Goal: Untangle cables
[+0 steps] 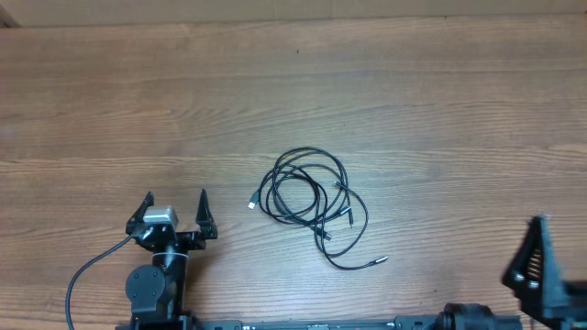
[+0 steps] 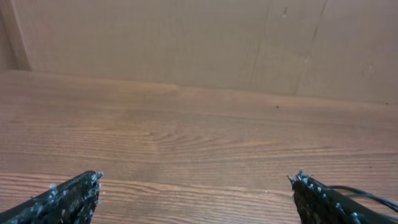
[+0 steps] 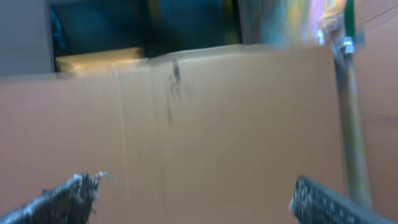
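Nearest the robot, the left hand (image 1: 174, 197) sits low over the wooden surface (image 1: 440, 110), on the robot's side of the tangled cables (image 1: 312, 197) and off to their left, clear of them, its two fingers spread wide with nothing between them. The right hand (image 3: 196, 183) is well away to the tangle's right, also spread wide and empty; its wrist camera points up at a cardboard wall (image 3: 236, 124), not down at the work. The tangle itself lies about mid-surface, untouched: several thin black loops laid over each other, one light plug (image 1: 251, 202) poking out on its left side and another end (image 1: 381, 260) trailing toward the robot on its right. The likely trouble from here is a pinch that catches two or three overlapping strands at once, since pulling then would drag the whole bundle or tighten a crossing. The strands are thin and lie flat, so the fingers might also slide over them. How many cables there are, and which strand passes over which in the middle, cannot be read from overhead. The right hand is cut off at that view's edge, its own view is blurred, and the dark line at the left wrist view's lower right corner may be tangle or arm wiring.
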{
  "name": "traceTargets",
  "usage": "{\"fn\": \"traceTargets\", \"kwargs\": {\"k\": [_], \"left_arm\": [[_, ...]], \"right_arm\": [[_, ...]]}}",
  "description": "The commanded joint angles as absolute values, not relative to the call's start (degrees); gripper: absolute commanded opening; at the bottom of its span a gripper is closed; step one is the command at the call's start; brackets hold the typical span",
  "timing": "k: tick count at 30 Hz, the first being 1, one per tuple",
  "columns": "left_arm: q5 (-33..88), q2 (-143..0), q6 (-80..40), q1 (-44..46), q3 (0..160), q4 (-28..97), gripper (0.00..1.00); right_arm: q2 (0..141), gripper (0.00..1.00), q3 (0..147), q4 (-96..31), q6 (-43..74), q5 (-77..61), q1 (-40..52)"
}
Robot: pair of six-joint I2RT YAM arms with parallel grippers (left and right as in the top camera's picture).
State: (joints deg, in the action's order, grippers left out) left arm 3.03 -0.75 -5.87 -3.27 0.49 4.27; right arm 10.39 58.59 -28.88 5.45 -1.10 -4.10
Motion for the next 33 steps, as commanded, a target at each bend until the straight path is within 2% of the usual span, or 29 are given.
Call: {"fn": "traceTargets", "kwargs": {"k": [1, 5, 12, 18, 24, 29, 33], "left_arm": [[2.52, -0.25, -6.44, -3.31, 0.27, 4.34, 1.0], [2.52, -0.25, -6.44, -3.31, 0.27, 4.34, 1.0], [2.55, -0.25, -6.44, -3.31, 0.27, 4.34, 1.0], [2.52, -0.25, -6.44, -3.31, 0.27, 4.34, 1.0], [2.52, -0.25, -6.44, -3.31, 0.27, 4.34, 1.0], [2.52, -0.25, -6.44, -3.31, 0.27, 4.34, 1.0], [2.52, -0.25, -6.44, -3.31, 0.27, 4.34, 0.99]], "right_arm": [[27.49, 1.0, 78.59, -38.02, 4.16, 1.45, -4.25], [49.12, 1.0, 103.07, -51.86, 4.16, 1.45, -4.25], [80.42, 1.0, 132.46, -75.53, 4.19, 1.43, -4.25], [97.41, 1.0, 133.12, -86.5, 4.19, 2.96, -4.25], [109.91, 1.0, 133.08, -88.99, 4.38, 0.32, -4.25], [108.75, 1.0, 133.14, -89.58, 4.43, 0.36, -4.25], [99.92, 1.0, 133.14, -92.82, 5.78, 2.26, -4.25]]}}
